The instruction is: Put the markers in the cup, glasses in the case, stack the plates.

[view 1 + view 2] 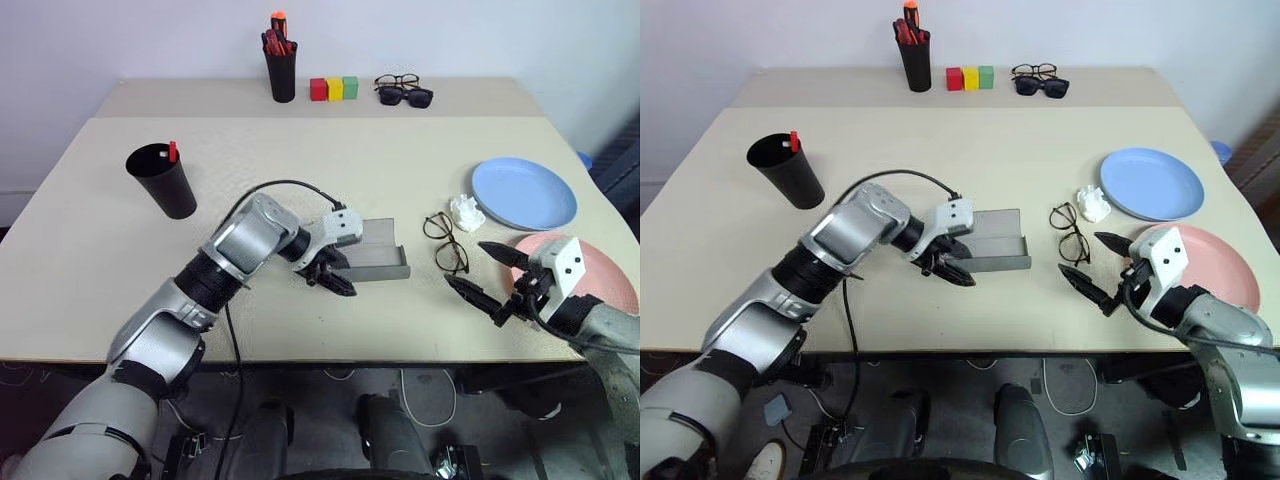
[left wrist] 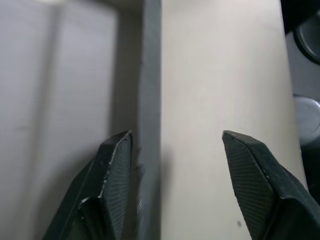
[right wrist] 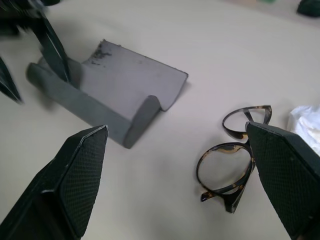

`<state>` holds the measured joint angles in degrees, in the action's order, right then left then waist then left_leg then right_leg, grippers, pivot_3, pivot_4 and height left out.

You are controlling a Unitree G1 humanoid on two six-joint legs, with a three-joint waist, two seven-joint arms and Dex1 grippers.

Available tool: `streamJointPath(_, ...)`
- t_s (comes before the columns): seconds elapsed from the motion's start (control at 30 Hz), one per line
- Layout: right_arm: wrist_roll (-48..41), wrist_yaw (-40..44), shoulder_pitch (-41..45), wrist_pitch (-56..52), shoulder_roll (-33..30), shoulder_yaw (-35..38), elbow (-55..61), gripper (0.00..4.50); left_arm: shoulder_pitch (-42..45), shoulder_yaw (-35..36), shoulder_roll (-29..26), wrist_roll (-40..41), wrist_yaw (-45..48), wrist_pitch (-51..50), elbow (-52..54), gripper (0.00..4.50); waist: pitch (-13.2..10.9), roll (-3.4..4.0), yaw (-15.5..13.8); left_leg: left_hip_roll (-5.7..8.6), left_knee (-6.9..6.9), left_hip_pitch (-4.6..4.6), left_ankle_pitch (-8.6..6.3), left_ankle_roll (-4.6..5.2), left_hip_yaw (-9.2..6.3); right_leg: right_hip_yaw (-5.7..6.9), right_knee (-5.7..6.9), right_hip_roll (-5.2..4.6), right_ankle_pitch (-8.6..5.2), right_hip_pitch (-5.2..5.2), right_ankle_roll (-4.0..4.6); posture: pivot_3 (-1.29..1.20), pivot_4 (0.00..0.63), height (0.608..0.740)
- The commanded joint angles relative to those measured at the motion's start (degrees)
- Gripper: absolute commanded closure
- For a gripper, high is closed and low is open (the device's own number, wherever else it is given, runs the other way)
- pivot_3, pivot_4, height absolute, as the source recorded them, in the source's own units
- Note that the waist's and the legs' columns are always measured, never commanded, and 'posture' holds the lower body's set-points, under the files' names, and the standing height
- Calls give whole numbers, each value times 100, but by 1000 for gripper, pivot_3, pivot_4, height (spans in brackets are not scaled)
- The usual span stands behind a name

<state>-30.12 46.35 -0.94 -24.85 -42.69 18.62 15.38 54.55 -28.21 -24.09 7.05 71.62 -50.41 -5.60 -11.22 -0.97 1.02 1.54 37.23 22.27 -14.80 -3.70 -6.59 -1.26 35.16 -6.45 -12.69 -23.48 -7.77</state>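
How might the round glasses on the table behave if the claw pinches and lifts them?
The glasses have a thin frame, so they are probably light and easily bent. They lie flat with arms folded, so they would likely slide rather than roll. The smooth lenses may slip between the fingers.

- We see only the red cap of one marker [image 1: 172, 151] above the rim of the cup [image 1: 162, 180]; its body is hidden inside, and we cannot tell whether a second marker is in there.
- The left gripper [image 1: 331, 277] covers the case's [image 1: 375, 258] end toward the desk's left edge.
- The salmon plate [image 1: 602, 272], near the desk's front right corner, is partly hidden by the right gripper [image 1: 492, 279].
- The white crumpled thing [image 1: 466, 211] beside the blue plate [image 1: 525, 193] is a tissue or piece of paper.
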Motion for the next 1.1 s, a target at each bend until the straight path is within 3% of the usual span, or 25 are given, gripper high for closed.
streamJointPath(0.03,-96,323,711,-345,-277,-176,-678,0,-258,971,-24,467,-360,323,812,1586,0,1,-8,0,1,1,0,0,1,0,-2,0,6,-1,3,0,150,740)
streamJointPath(0.1,92,437,1232,-539,-429,-425,-1323,0,-834,1720,231,534,-1034,1554,1096,1586,6,13,-8,-1,-5,-2,0,0,-1,2,-4,0,13,1,-12,0,150,740)
streamJointPath(0.2,349,838,2048,-586,-572,-833,-2425,0,-1457,1804,-300,664,-664,1767,1586,1586,4,12,7,-2,-12,-4,0,-1,1,1,-1,-1,16,-4,-15,0,150,740)
streamJointPath(0.33,625,1337,2938,-848,-692,-1298,-3547,0,-2156,2410,-310,1233,-800,2227,2024,1586,1,19,-7,-2,-8,1,1,-1,4,0,1,1,15,-9,-13,0,150,740)
streamJointPath(0.47,848,1803,3610,-1135,-729,-1654,-4386,0,-2757,2474,-670,1293,-796,2318,2407,1586,1,19,-16,2,-2,4,1,-1,4,-1,-5,-1,16,-5,-13,0,150,740)
streamJointPath(0.73,1341,2412,4448,-1316,-637,-2181,-5370,0,-3022,2470,-838,1457,-1191,2213,2721,1586,1,20,6,1,-1,3,1,-1,4,-1,-2,-1,16,-5,-12,0,150,740)
streamJointPath(1.1,1819,2657,5082,-951,-274,-2322,-6225,0,-3245,2563,-1042,1707,-1591,2032,3012,1586,0,20,35,1,-5,0,1,-2,4,0,3,0,18,-7,-15,0,150,740)
